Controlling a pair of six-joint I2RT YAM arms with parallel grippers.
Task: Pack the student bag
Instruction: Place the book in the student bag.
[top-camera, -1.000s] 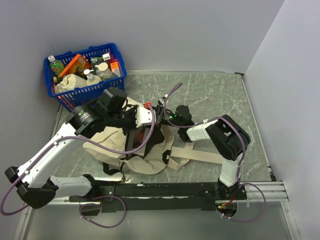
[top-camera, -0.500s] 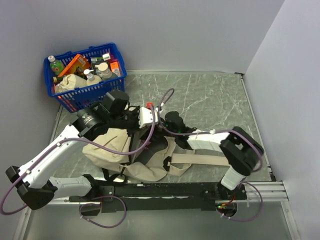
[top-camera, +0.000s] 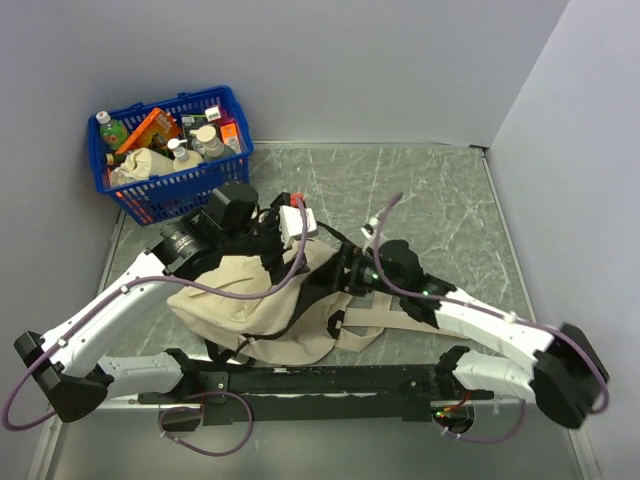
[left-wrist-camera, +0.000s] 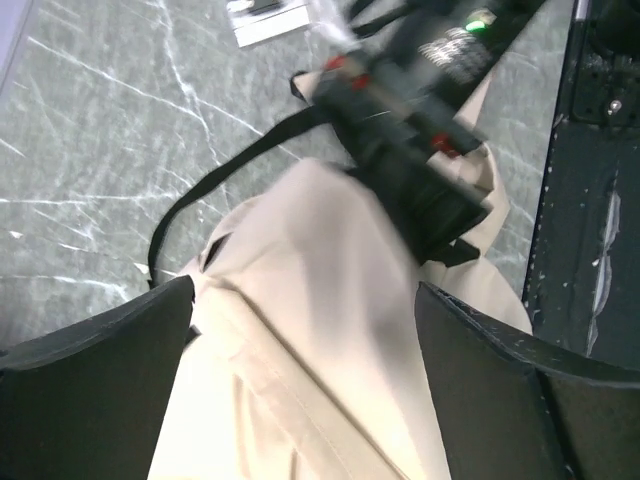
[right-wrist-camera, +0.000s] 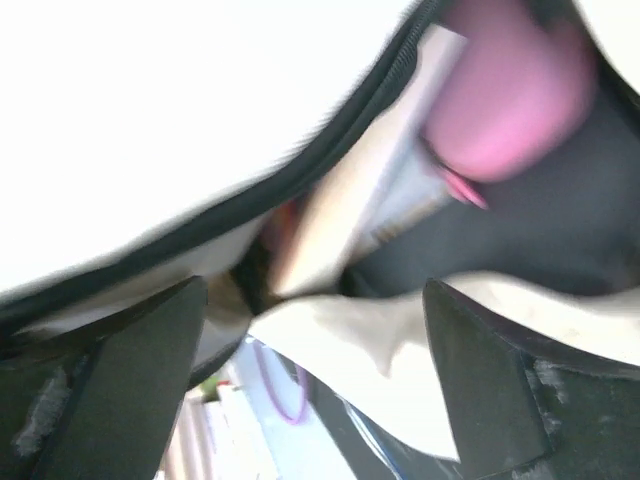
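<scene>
The student bag (top-camera: 235, 300) lies slumped on the table between the two arms, cream fabric with black straps. My left gripper (top-camera: 283, 243) hangs open over its upper edge. In the left wrist view the left gripper (left-wrist-camera: 302, 290) has its jaws wide apart, with cream bag fabric (left-wrist-camera: 300, 330) below them and not pinched. My right gripper (top-camera: 345, 272) is open at the bag's right side. The right wrist view looks past the right gripper (right-wrist-camera: 315, 290) into the zipped mouth of the bag (right-wrist-camera: 200, 130), where a pink pouch (right-wrist-camera: 510, 100) and book edges (right-wrist-camera: 390, 190) show.
A blue plastic basket (top-camera: 215, 168) filled with bottles and packets stands at the back left, close to the left arm. The bag's straps (top-camera: 385, 315) trail right across the marble table (top-camera: 430, 190). Grey walls close in the table.
Both grippers have opened. The left one has let go of the bag's fabric and the bag has sagged flatter. The right arm has stretched out, its elbow swinging down to the right.
</scene>
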